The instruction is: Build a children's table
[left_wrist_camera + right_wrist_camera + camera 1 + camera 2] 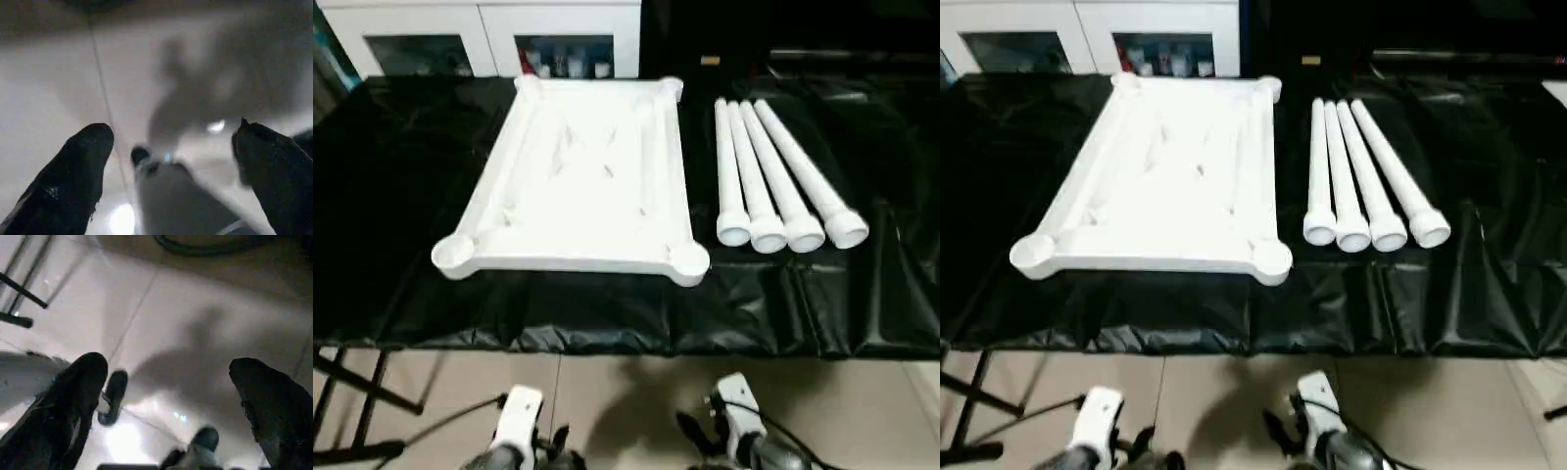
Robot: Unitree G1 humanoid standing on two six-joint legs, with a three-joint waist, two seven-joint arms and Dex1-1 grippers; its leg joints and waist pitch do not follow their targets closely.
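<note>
The children's table lies in parts on a bench draped in black cloth [401,196]. Its white tabletop [578,176] rests upside down, ribbed side up, with round sockets at the corners, such as the near-right socket [688,259]. To its right, four white tubular legs [773,186] lie side by side, flared ends toward me. Both arms hang low in front of the bench, over the floor: the left wrist [521,421] and the right wrist [734,421]. My left gripper [171,147] and right gripper [171,382] are both open, with nothing between the black fingers.
A white cabinet with glass doors [489,39] stands behind the bench. The bench's front edge runs across well below mid-height, with pale tiled floor [626,392] below it. A black metal stand [352,392] is on the floor at the left, and a dark cable [210,245] lies on the tiles.
</note>
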